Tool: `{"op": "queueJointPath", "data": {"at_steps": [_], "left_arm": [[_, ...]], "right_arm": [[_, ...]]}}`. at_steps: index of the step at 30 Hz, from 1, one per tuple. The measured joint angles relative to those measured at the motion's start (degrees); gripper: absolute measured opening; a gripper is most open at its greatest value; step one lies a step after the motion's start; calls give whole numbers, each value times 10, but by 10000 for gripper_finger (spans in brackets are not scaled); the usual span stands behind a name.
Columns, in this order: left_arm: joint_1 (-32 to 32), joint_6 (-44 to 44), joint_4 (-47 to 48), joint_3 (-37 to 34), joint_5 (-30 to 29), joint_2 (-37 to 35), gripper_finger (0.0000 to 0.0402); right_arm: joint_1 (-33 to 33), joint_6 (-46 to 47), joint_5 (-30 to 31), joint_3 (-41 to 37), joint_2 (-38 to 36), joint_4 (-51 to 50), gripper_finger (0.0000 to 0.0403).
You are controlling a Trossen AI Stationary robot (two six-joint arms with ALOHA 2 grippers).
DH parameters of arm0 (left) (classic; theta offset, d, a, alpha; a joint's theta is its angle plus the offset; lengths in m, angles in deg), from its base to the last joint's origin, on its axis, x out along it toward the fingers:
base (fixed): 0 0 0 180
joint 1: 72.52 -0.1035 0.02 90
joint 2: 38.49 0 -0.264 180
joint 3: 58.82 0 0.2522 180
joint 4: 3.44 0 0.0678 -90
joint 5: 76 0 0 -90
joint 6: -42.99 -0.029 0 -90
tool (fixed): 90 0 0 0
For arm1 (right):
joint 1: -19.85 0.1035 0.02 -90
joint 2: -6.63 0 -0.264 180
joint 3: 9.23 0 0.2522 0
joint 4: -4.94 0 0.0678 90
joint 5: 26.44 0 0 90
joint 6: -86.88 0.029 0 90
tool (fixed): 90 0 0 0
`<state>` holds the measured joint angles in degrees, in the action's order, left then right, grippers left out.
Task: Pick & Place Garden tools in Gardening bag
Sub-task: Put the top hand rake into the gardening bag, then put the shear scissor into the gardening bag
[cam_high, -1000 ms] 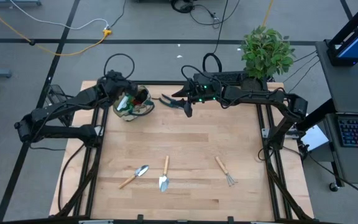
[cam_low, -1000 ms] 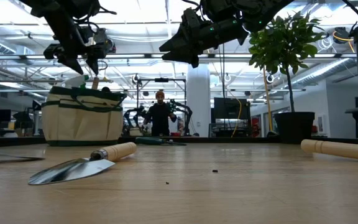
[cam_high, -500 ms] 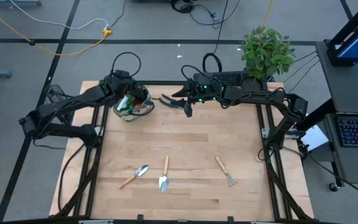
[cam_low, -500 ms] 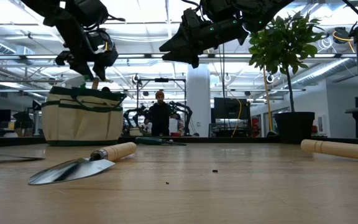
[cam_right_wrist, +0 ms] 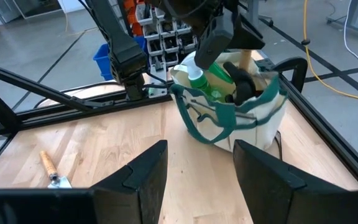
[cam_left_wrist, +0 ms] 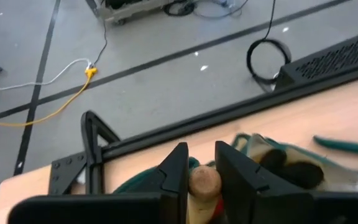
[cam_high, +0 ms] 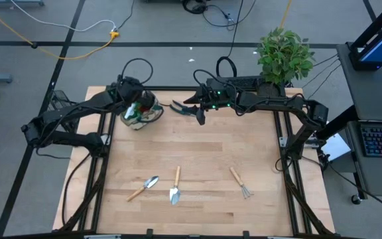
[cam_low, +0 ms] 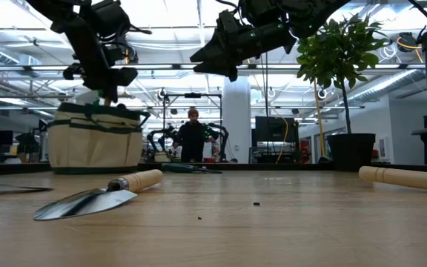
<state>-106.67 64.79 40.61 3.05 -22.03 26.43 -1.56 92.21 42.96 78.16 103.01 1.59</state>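
Left gripper [cam_left_wrist: 201,171], fingers closed on a wooden tool handle [cam_left_wrist: 204,182], above the gardening bag [cam_high: 141,114] at the table's [cam_high: 204,159] far left corner. Right gripper [cam_high: 196,106], fingers apart and empty, hangs over the far edge beside the pruning shears [cam_high: 181,107]. A spoon trowel [cam_high: 143,187], a pointed trowel [cam_high: 176,186] and a fork rake [cam_high: 240,182] lie near the front edge.
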Motion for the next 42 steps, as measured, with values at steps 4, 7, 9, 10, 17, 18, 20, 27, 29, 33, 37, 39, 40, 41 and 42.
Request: {"op": "queueJointPath", "data": {"at_steps": [4, 7, 9, 10, 17, 18, 20, 27, 29, 33, 37, 39, 40, 41, 42], "left_arm": [[0, 20, 21, 0, -1, 0, 74], [0, 20, 21, 0, 0, 0, 82], [0, 17, 21, 0, 0, 0, 82], [0, 16, 16, -3, 0, 0, 79], [1, 25, -19, -44, 21, 0, 71], [2, 25, -21, -44, 22, -1, 77], [2, 25, -27, -44, 25, -7, 91], [2, -15, -67, -44, 23, -51, 126], [2, -25, -73, -44, 21, -70, 133], [2, -35, -75, -44, 19, -113, 148], [2, -35, -75, -44, 31, -168, 160], [2, -35, -75, -44, 58, -190, 162], [2, -33, -75, -44, 73, -201, 163], [2, -31, -75, -44, 86, -211, 163], [2, -29, -75, -44, 101, -221, 163]], "right_arm": [[0, 0, 0, 0, 0, 0, 172], [0, 0, 0, 0, 0, 0, 173], [0, 0, 0, 0, 0, 0, 174], [0, 0, 0, 0, 0, 0, 174], [0, 0, 0, 0, 0, 0, 173], [0, 0, 0, 0, 0, 0, 173], [0, 0, 0, 0, 0, 0, 173], [0, 0, 0, 0, 0, 0, 173], [0, 0, 13, 0, 0, 0, 176], [0, -1, 27, 0, 0, 1, 184], [0, 0, 28, 0, 0, 0, 184], [0, 0, 32, 0, 3, 1, 181], [0, 0, 40, 0, 7, 2, 179], [0, 0, 43, 0, 12, 2, 178], [0, 0, 43, 0, 17, 0, 177]]}}
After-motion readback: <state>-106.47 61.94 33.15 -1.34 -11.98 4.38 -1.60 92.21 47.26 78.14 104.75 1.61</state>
